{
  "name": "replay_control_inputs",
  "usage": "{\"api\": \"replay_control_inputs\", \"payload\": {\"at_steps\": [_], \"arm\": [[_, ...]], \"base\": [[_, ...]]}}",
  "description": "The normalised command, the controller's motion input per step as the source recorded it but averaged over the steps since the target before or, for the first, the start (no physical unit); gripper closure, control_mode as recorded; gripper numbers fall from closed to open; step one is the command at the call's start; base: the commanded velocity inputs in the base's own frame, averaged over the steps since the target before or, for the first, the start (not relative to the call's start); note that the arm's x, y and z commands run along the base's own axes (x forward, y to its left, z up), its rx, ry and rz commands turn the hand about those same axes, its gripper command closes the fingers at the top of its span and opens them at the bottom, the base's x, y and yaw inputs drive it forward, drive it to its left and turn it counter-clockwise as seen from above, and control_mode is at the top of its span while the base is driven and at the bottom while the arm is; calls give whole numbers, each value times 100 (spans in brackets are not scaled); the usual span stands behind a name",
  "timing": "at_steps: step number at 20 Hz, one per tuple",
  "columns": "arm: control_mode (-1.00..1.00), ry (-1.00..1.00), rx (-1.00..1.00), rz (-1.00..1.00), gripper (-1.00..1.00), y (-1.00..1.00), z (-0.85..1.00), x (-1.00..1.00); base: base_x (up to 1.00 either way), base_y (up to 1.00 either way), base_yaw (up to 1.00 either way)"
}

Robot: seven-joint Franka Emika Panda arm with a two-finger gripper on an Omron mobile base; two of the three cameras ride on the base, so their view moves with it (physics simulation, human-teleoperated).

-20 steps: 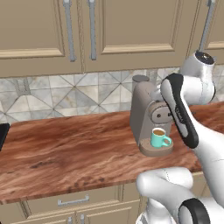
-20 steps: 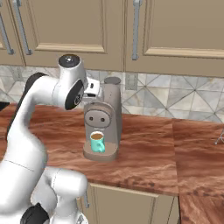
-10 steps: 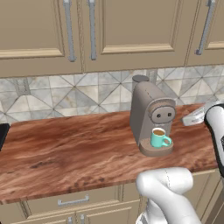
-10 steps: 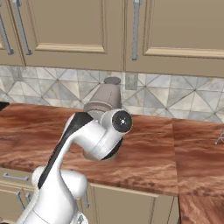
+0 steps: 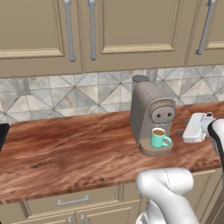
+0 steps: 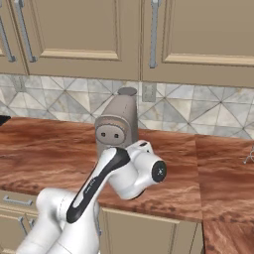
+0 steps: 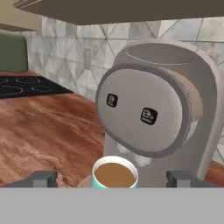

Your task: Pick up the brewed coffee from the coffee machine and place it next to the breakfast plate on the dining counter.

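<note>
Hand view is looking straight at the coffee machine, whose round front face with two small dark buttons is taking up the middle of the frame. Under its spout, the mug is sitting on the drip base, brown coffee showing inside its white rim. The gripper is hanging level with the mug's rim, its two dark fingertips standing wide apart, one on each side of the mug and clear of it, gripping nothing. A black cooktop is lying on the counter far to one side.

Left base view is showing the grey-taupe machine standing on the reddish-brown wood-grain counter, in front of a tiled backsplash and below beige cabinets. The teal mug is resting on the round base, handle pointing right. The white hand is sitting just to the right of the machine, near the mug but apart from it.

Right base view is showing the arm crossing in front of the machine, hiding the mug.
</note>
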Motion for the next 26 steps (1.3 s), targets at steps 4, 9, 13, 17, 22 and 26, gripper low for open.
{"api": "replay_control_inputs", "payload": {"at_steps": [4, 9, 13, 17, 22, 26], "arm": [[-100, -6, 0, 3, -100, 1, -27, -8], [-100, 0, 0, 0, -100, 3, -47, 9], [-100, 2, 0, 0, -100, 2, -58, 19], [-100, 5, 0, 0, -100, 1, -47, 16], [-100, 4, 0, 0, -100, 0, -38, 33], [-100, 1, 1, 0, -100, 0, -24, 25]], "base": [[0, 0, 0], [0, 0, 0], [0, 0, 0], [0, 0, 0], [0, 0, 0], [0, 0, 0]]}}
